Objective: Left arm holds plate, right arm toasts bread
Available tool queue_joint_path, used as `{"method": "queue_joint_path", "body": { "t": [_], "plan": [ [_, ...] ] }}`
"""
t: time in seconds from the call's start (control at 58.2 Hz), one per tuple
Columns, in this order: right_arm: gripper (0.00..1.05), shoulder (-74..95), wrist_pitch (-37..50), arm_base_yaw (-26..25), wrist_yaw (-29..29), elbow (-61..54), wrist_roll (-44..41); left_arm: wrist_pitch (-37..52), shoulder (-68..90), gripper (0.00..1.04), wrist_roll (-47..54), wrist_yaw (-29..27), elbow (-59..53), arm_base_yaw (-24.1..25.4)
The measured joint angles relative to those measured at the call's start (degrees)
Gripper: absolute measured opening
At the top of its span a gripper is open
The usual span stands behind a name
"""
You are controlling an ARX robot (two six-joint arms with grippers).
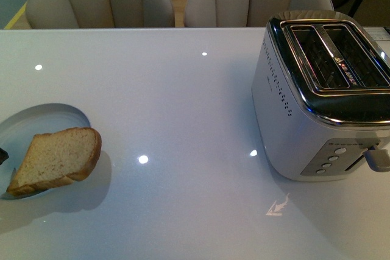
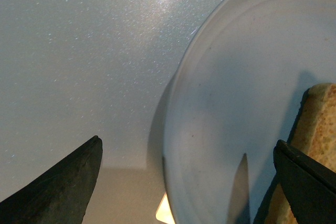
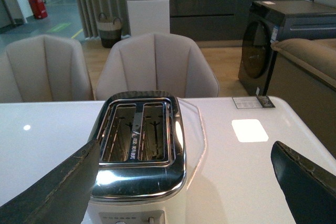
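My left pincer (image 2: pixel 188 142) is hanging released in the left wrist view. Its dark fingers (image 2: pixel 63 182) are spread wide, with the rim of the plate (image 2: pixel 236 103) running between them, and nothing is being gripped yet. The bread (image 2: pixel 320 124) is lying on the plate just beside one finger. The plate is looking glossy and stiff, so I am judging it slippery and breakable. Pinching the raised rim, one finger above and one below, seems the surest hold.

In the right wrist view my right pincer (image 3: pixel 185 146) is also gaping empty. The toaster (image 3: pixel 139 145) is sitting straight ahead of it on the table (image 3: pixel 236 171), both slots vacant.

In the front view the bread (image 1: pixel 58 158) is resting well apart from the toaster (image 1: pixel 317 108), overhanging the plate (image 1: pixel 49 114) at its rim. It is probably light, soft and crumbly, so I am favouring a gentle squeeze across the overhanging crust.
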Motion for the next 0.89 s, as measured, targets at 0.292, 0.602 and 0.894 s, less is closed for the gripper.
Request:
{"method": "queue_joint_path", "body": {
  "t": [0.292,0.602,0.894],
  "plan": [
    [0.96,0.0,0.0,0.0,0.0,0.0,0.0,0.5,4.0,0.91,-2.7,0.0,3.6,-1.4],
    [0.96,0.0,0.0,0.0,0.0,0.0,0.0,0.9,5.8,0.45,-5.6,0.8,5.6,-1.4],
    [0.96,0.0,0.0,0.0,0.0,0.0,0.0,1.1,6.4,0.03,-11.2,5.7,6.0,0.0]
  ]
}}
